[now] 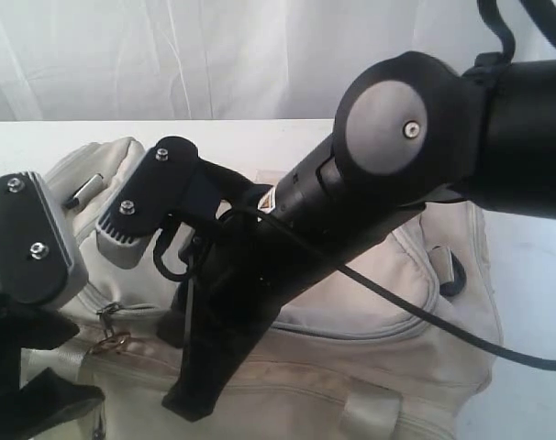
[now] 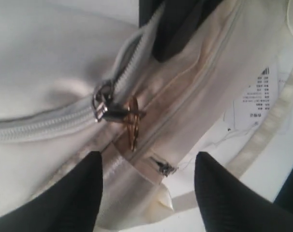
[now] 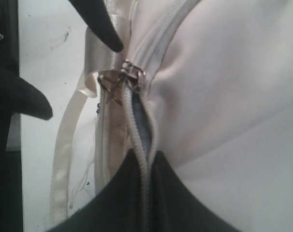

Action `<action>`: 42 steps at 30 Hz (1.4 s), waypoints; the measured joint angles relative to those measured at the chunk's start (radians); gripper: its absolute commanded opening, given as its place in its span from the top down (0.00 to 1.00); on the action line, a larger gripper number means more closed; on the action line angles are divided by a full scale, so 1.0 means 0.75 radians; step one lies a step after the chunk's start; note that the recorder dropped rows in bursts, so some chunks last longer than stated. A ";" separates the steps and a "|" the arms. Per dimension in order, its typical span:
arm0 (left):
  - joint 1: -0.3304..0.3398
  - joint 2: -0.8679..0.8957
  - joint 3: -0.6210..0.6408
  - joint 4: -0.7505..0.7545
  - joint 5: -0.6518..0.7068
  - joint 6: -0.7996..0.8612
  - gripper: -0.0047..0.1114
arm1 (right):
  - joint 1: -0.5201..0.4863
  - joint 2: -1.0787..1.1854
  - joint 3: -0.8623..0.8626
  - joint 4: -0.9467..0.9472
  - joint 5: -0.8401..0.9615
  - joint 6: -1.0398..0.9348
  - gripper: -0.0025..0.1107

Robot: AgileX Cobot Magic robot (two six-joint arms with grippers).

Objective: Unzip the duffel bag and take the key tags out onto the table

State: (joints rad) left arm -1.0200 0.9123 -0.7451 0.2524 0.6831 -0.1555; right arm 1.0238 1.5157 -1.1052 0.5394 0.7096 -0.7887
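The duffel bag [image 1: 416, 302] lies across the middle of the white table [image 1: 539, 284], and we judge it soft and slack. Its cream fabric will bunch and ride along with any pull rather than hold its shape, so the zip needs one side anchored. The right gripper [image 3: 144, 166] does that: its fingers are pressed together on the duffel bag, pinching the grey zipper track [image 3: 133, 121] close to the slider [image 2: 104, 104], where a short gap shows dark lining. The left gripper [image 2: 146, 191] hangs over the bag's left end with its fingers spread wide and nothing between them; the brass zipper pull [image 2: 132, 121] sits just beyond its tips, untouched. That pull is the place to take hold — small, thin, hard metal, likely slippery and free to flop on the slider — so we would close squarely on its flat and draw along the track, not upward. The key tags are not in view; we take them to be inside, under the mostly closed zip. We expect them to be light, hard and loose on their rings, easiest to pinch as a bunch.
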 measured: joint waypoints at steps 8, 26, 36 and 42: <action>0.000 0.000 0.046 0.082 -0.130 -0.025 0.46 | 0.000 0.000 0.000 0.000 0.008 0.031 0.98; 0.000 -0.031 0.074 0.277 -0.013 -0.239 0.96 | 0.000 0.000 0.000 -0.004 0.014 0.037 0.98; 0.000 -0.169 -0.103 0.331 0.250 -0.239 0.96 | 0.000 -0.002 0.000 0.001 0.014 0.037 0.98; -0.002 -0.174 -0.108 0.528 0.360 -0.292 0.96 | 0.000 -0.002 0.000 0.014 0.009 0.037 0.98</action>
State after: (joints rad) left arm -1.0218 0.7815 -0.8265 0.6487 0.9530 -0.3743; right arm 1.0238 1.5141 -1.1052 0.5501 0.7166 -0.7609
